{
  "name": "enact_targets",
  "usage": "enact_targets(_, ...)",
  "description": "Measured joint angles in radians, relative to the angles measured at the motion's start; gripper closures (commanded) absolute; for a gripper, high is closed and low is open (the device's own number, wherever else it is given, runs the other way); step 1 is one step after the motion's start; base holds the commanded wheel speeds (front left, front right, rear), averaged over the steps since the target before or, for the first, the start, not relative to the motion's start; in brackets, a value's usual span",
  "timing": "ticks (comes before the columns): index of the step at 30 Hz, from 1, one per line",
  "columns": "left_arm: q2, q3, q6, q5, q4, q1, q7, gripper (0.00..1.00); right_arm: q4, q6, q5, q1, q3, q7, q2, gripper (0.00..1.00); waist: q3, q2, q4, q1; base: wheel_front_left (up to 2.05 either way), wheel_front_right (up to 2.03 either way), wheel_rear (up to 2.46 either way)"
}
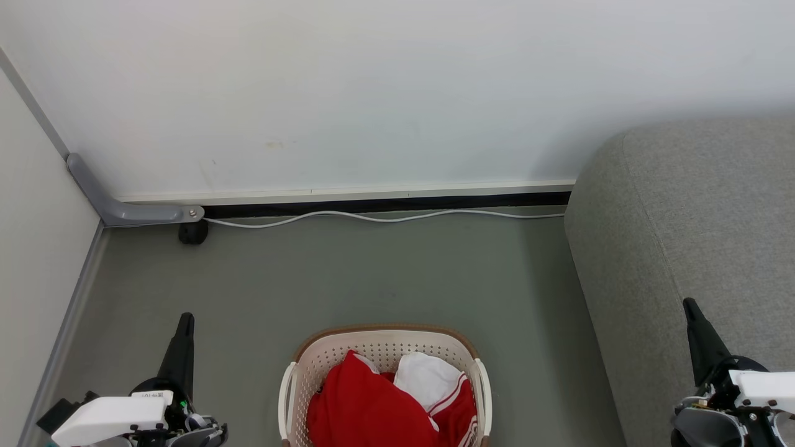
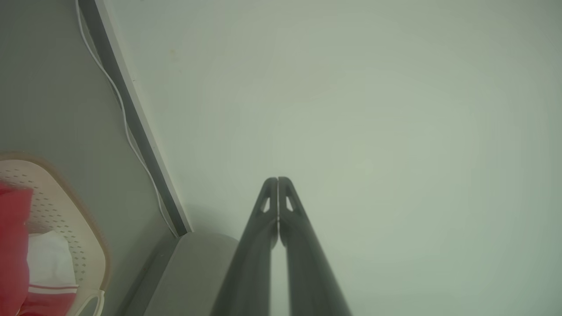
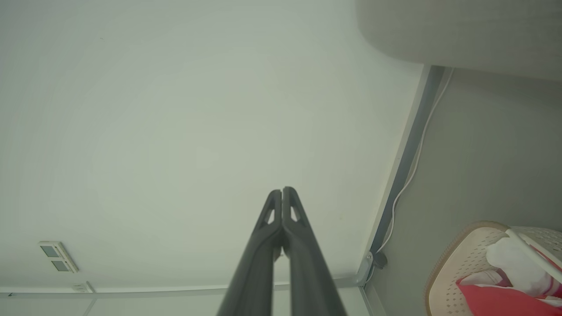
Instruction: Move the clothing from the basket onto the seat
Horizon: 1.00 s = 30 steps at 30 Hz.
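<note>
Clothing (image 1: 363, 406) in basket (image 1: 323, 360) lay between both empty, closed-together hands, nearer left hand (image 1: 185, 321) than right hand (image 1: 689, 305), seat (image 1: 683, 211) rightward.

The basket (image 1: 317, 363) is being shown as perforated cream plastic, smooth and faintly glossy; its rim (image 1: 385, 326) is being given a brown woven look; the clothing (image 1: 363, 406) is being seen as soft matt cloth; the seat (image 1: 683, 217) is being covered in coarse grey fabric; the floor (image 1: 385, 273) is being rendered smooth and matt.
</note>
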Motion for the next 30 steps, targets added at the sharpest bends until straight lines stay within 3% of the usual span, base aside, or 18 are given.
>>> enact_targets(30, 0.0, 0.0, 0.0, 0.0, 0.0, 0.0, 0.0, 1.0, 0.0, 0.0, 0.0, 0.0, 0.0, 0.0, 0.0, 1.0, 0.0, 0.0, 0.0, 0.0, 0.0, 0.0, 0.0)
